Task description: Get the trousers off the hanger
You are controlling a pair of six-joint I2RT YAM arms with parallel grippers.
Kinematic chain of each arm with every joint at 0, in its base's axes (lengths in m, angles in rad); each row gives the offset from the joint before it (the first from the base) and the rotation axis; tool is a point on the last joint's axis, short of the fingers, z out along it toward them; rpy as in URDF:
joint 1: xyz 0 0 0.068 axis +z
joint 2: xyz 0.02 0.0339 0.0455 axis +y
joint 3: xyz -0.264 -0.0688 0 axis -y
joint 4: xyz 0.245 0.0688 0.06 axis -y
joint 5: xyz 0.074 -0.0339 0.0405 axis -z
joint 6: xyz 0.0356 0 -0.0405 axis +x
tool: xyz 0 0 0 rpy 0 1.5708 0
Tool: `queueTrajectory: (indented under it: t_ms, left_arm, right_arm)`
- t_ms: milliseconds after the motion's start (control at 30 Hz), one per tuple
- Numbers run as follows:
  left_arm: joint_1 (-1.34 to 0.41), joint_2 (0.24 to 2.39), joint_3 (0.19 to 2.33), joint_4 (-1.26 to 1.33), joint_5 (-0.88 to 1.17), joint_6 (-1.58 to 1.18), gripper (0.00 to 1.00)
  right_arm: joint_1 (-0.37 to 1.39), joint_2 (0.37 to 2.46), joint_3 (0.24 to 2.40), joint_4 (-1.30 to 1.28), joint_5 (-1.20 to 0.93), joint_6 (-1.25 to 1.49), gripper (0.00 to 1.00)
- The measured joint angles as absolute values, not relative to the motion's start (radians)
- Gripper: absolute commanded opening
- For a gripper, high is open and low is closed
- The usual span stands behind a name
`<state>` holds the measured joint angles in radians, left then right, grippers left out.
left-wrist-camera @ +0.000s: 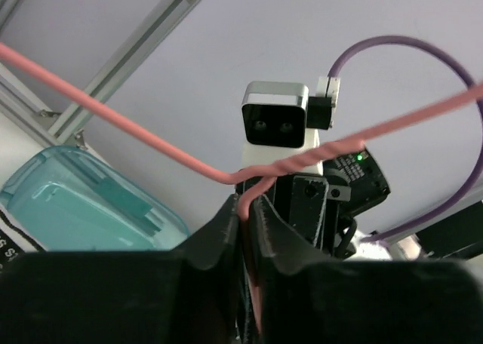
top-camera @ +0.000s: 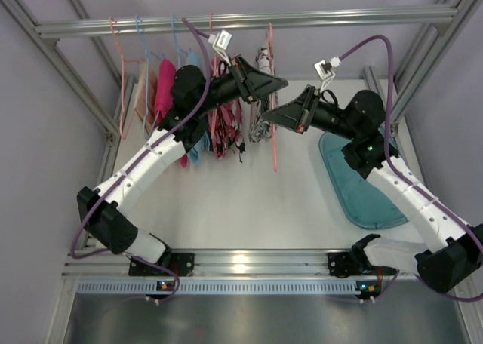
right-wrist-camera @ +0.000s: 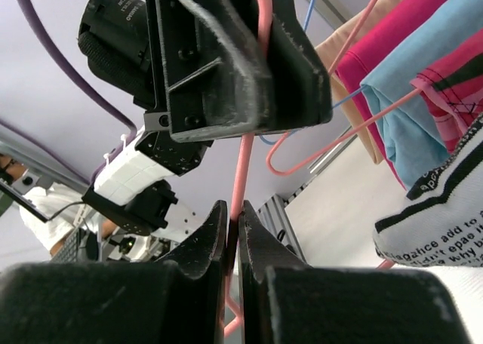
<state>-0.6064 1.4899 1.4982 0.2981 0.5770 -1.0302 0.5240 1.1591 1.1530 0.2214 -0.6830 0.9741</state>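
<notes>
A pink wire hanger (top-camera: 272, 144) hangs from the top rail and carries the black-and-white comic-print trousers (top-camera: 259, 121). My left gripper (top-camera: 281, 81) is shut on the hanger's neck just below its twist; the left wrist view shows the pink wire (left-wrist-camera: 302, 161) pinched between its jaws (left-wrist-camera: 245, 208). My right gripper (top-camera: 270, 116) is shut on the same hanger's wire lower down, as the right wrist view shows (right-wrist-camera: 234, 216), with the comic-print trousers (right-wrist-camera: 441, 216) to its right. The pink-red patched trousers (top-camera: 225, 121) hang on the hanger to the left.
A teal bin (top-camera: 362, 185) lies on the table at the right, also in the left wrist view (left-wrist-camera: 83, 201). Tan (top-camera: 142, 95), magenta (top-camera: 163, 91) and light-blue (right-wrist-camera: 407, 118) garments hang at the left of the rail (top-camera: 339, 17). Frame posts stand at both sides.
</notes>
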Motion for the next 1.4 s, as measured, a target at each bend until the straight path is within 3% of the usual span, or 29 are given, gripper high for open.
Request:
queueTrajectory:
  t_ms: [33, 100, 267, 333, 700, 933, 1267, 1400]
  left_arm:
    - [-0.606, 1.49, 1.494, 0.301, 0.574, -1.039, 0.03]
    - [-0.61, 1.49, 1.492, 0.303, 0.563, -1.07, 0.0]
    - [-0.611, 1.491, 1.492, 0.296, 0.553, -1.101, 0.0]
    - [-0.611, 1.493, 1.492, 0.275, 0.554, -1.121, 0.0]
    - [-0.611, 1.499, 1.493, 0.232, 0.562, -1.187, 0.0]
    - [-0.612, 1.537, 1.541, 0.23, 0.573, -1.218, 0.0]
    - [-0.617, 1.578, 1.602, 0.216, 0.58, -1.225, 0.0]
    - [-0.619, 1.578, 1.608, 0.216, 0.584, -1.225, 0.0]
  right_arm:
    - [0.524, 1.158, 1.153, 0.22, -0.683, 0.968, 0.01]
    - [0.523, 1.158, 1.151, 0.212, -0.679, 0.941, 0.1]
    - [0.514, 1.139, 1.151, 0.223, -0.641, 0.854, 0.83]
    - [0.499, 1.106, 1.13, 0.244, -0.612, 0.821, 0.96]
    - [0.427, 0.822, 1.0, 0.158, -0.427, 0.452, 0.99]
    - [0.427, 0.668, 0.762, 0.127, -0.385, 0.201, 0.99]
    - [0.453, 0.811, 0.7, 0.28, -0.384, 0.101, 0.89]
    - [0.461, 0.893, 0.704, 0.36, -0.391, 0.077, 0.77]
